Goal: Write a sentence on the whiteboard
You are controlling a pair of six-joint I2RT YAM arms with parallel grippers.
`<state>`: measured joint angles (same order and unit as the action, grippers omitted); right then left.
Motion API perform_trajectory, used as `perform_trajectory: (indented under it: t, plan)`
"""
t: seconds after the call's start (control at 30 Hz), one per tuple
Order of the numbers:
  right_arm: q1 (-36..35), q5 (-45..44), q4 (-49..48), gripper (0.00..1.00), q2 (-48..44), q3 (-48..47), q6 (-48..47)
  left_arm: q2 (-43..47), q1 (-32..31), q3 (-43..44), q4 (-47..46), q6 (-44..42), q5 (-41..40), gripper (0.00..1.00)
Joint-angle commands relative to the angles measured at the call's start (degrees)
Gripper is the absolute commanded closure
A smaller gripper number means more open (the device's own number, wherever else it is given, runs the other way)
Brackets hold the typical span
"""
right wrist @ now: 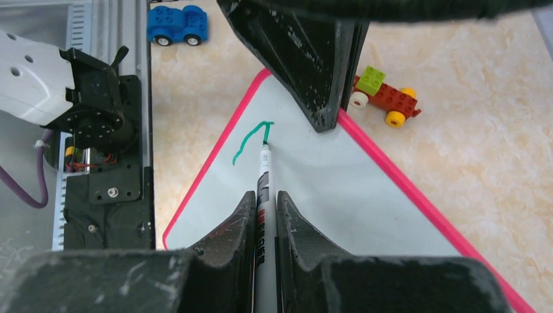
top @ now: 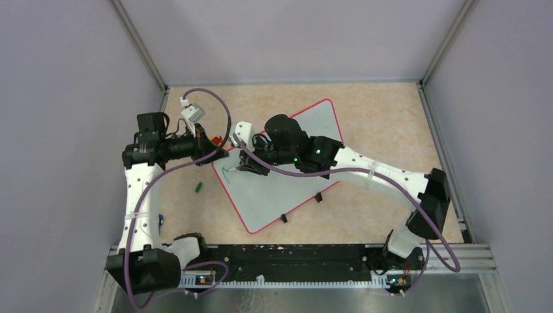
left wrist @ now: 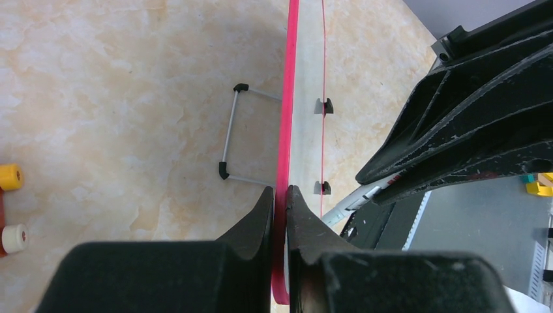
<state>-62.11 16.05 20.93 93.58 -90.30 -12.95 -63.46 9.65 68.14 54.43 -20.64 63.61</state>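
the whiteboard [top: 277, 192] has a smooth white face with a soft shine, and its thin red rim [left wrist: 285, 117] looks like glossy plastic. the counter [top: 391, 130] under it is matt, with a beige marbled pattern like stone. the left claw [left wrist: 280, 191] and the right claw [right wrist: 264, 195] are of black matt plastic, a little rough, with pale scratches and dust. the marker [right wrist: 264, 171] has a smooth white plastic barrel with black print. the wire stand [left wrist: 227, 140] of the board is thin grey metal with black caps. the blue toy car [right wrist: 176, 25] and the red brick car [right wrist: 385, 98] are shiny moulded plastic. the arm shells [top: 378, 175] are smooth white plastic.
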Motion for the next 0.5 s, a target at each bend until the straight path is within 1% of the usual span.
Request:
perform_trajectory:
  t: [0.0, 0.2, 0.47]
  plan:
    - [1.4, -2.7, -1.5, 1.0, -3.4, 2.9, -0.8, 1.2, 0.2, -0.1, -0.9, 0.7, -2.2, 1.0]
    - [2.0, -2.2, -1.8, 1.0, -5.0, 5.9, -0.6, 0.8, 0.2, -0.1, -1.0, 0.8, -2.2, 1.0]
    - [1.9, -0.1, -3.3, 1.0, -4.4, 7.7, 0.4, 1.1, 0.1, -0.4, -1.1, 0.8, -2.7, 1.0]
